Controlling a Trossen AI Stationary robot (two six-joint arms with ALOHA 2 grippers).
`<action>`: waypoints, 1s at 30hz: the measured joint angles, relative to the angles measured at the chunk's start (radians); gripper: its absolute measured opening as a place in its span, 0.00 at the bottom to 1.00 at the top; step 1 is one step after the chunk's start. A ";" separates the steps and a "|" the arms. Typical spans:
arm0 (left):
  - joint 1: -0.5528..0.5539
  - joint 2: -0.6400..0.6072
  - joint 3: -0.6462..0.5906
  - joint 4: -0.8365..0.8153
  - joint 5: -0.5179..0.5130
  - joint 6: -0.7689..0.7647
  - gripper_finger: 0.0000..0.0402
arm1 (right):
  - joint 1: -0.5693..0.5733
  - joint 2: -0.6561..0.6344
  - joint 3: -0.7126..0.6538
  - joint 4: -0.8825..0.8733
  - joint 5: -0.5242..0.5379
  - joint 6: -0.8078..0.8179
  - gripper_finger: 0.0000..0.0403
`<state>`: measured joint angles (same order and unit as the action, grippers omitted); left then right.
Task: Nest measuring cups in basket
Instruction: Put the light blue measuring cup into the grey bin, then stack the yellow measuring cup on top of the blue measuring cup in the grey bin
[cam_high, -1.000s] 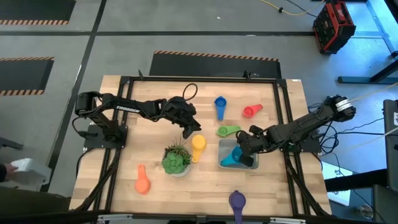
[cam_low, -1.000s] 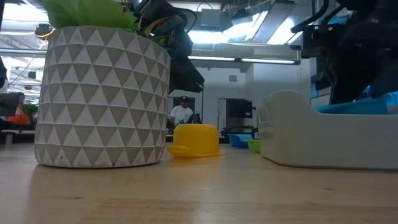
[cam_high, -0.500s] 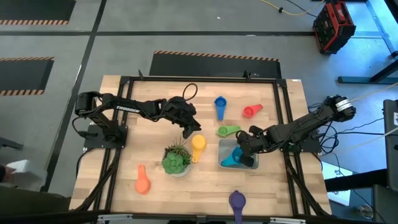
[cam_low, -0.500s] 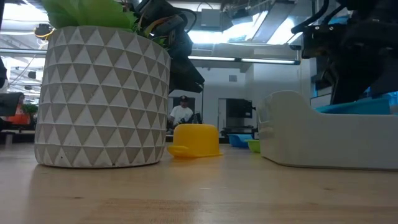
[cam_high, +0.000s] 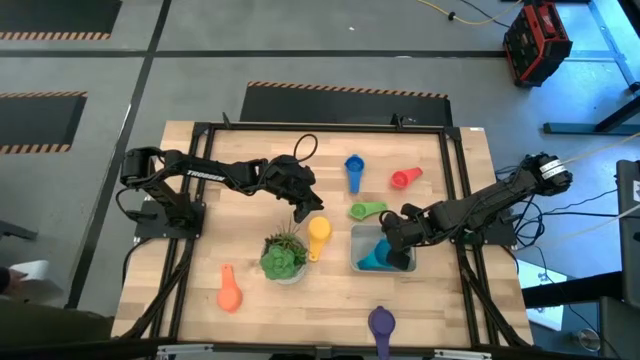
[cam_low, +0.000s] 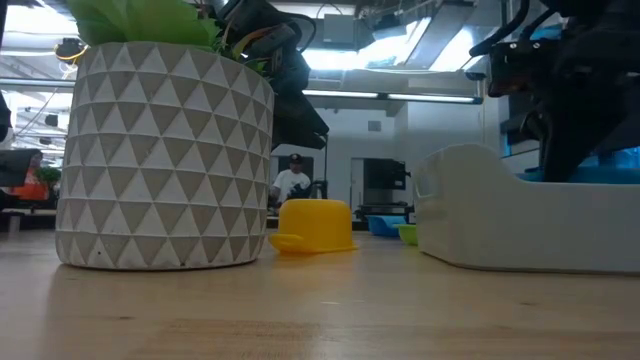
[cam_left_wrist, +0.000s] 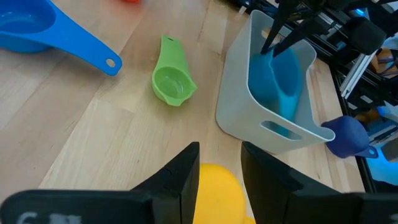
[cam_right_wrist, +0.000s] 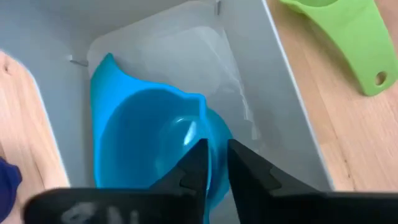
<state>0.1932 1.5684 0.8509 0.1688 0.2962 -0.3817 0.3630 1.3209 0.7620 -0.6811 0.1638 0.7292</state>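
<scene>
Teal cup (cam_right_wrist: 155, 149) lies in the basket (cam_high: 358, 248), its rim between the right gripper's (cam_right_wrist: 214, 171) slightly parted jaws, likely letting go. Left gripper (cam_left_wrist: 217, 171) hovers jaws apart over the yellow cup (cam_high: 319, 232), seemingly next

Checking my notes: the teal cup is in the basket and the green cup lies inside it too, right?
Not quite. The teal cup is in the basket, but the green cup lies outside it on the table, as the high view shows.

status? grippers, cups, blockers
Right gripper inside basket, jaws astride teal cup's rim. Left gripper above yellow cup, jaws open. Other cups loose on table; plant beside yellow cup.
</scene>
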 joint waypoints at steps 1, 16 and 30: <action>0.000 0.000 0.000 0.000 0.000 0.000 0.28 | 0.000 0.000 0.000 0.000 0.000 0.000 0.19; 0.000 0.000 0.000 0.000 0.000 0.000 0.28 | 0.000 0.000 0.000 -0.001 -0.001 -0.001 0.45; 0.000 0.000 0.000 0.000 0.000 0.000 0.28 | 0.000 0.000 0.000 -0.001 -0.009 0.000 0.51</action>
<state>0.1932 1.5684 0.8509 0.1688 0.2962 -0.3820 0.3630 1.3205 0.7620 -0.6819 0.1551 0.7292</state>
